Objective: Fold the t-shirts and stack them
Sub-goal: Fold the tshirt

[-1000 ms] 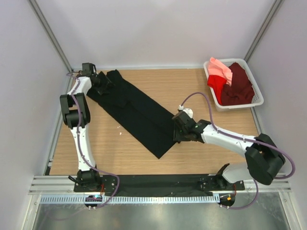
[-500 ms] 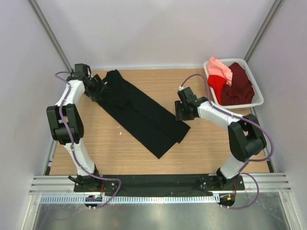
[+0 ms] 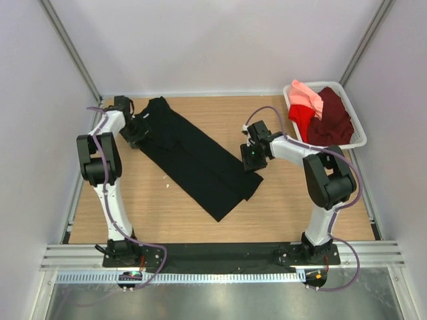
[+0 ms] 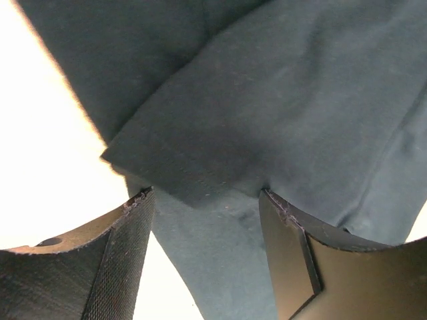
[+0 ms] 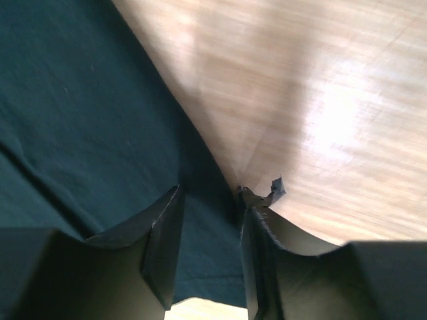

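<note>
Claws first: the left claw (image 3: 137, 131) sits low over the far-left end of the black t-shirt (image 3: 193, 160). Its wrist view shows the two fingers (image 4: 127, 253) spread wide, with a hemmed flap of the dark cloth lying between them and nothing clamped. The right claw (image 3: 251, 159) rests at the shirt's right edge, near its lower right end. Its fingers (image 5: 163, 247) stand a narrow gap apart, straddling the cloth's border where it meets the bare wood, so it too has no grip that shows.

The black t-shirt lies on the desk (image 3: 133, 200) as a long folded strip running diagonally from far left to near centre.

A second ago the right claw was further toward the near edge, down on the lower right side of the strip, with its arm stretched out low. It has since drawn back toward the far side, and its elbow has pulled in and up. A narrow folded flap now shows along that lower right edge. Over the last half second the right claw has barely shifted. The left arm's elbow has moved further from the near edge, and the left claw has crept slightly toward the near edge.

The salmon-pink t-shirt (image 3: 303, 93), red t-shirt (image 3: 301, 119) and maroon t-shirt (image 3: 331, 121) remain heaped in the white basket (image 3: 361, 133) at far right, unchanged.
</note>
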Motion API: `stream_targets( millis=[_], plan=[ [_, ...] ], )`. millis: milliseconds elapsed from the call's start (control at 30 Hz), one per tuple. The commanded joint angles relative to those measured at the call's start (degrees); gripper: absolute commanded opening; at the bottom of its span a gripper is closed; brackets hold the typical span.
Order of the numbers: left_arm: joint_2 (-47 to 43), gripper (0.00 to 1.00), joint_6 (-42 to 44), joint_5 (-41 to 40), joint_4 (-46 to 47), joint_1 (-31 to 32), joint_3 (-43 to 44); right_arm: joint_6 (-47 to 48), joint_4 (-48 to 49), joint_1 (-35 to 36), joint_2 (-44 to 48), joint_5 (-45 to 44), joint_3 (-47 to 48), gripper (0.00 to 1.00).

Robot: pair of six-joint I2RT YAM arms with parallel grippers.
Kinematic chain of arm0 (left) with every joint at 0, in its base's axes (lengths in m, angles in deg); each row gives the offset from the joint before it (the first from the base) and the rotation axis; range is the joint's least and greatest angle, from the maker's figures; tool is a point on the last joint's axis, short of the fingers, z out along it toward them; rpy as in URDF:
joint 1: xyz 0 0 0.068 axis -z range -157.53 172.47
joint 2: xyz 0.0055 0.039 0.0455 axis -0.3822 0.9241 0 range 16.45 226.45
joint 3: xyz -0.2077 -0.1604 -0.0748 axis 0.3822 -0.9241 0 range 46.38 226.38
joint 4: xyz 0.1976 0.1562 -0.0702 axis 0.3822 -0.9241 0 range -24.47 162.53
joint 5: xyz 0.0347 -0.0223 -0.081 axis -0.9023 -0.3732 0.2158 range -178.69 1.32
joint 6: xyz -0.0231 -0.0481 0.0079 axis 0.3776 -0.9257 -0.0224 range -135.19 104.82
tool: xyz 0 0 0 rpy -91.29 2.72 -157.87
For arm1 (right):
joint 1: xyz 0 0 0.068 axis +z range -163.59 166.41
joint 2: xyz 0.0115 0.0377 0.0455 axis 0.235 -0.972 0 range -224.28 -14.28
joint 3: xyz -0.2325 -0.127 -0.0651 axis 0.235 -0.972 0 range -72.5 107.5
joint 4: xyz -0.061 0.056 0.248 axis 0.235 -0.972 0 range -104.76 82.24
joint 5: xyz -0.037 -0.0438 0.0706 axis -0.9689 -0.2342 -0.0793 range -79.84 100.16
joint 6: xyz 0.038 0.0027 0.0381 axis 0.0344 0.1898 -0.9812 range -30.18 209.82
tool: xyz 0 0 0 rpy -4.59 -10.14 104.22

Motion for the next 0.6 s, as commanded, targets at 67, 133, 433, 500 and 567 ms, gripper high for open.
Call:
stream_targets(
  millis=[67,133,433,500,567],
  plan=[
    [-0.2,0.67,3.1,-12.2,-7.7,-1.6,4.8,-5.4,1.9,-0.1,4.9,7.3,-8.1,0.39],
    [-2.0,0.67,3.6,-14.9,-9.3,-1.5,5.7,-10.4,5.3,0.4,6.6,9.3,-12.8,0.37],
    [-28.3,0.68,0.2,7.4,5.3,2.0,-30.2,-22.9,7.8,10.0,21.5,2.4,-25.9,0.38],
    [-34.7,0.68,-0.6,7.3,7.4,3.6,-37.0,-23.4,6.5,10.1,23.9,2.5,-26.6,0.42],
    [-38.4,0.68,-1.7,9.3,8.3,3.9,-45.6,-23.0,4.7,10.5,25.3,1.4,-26.7,0.46]
  ],
)
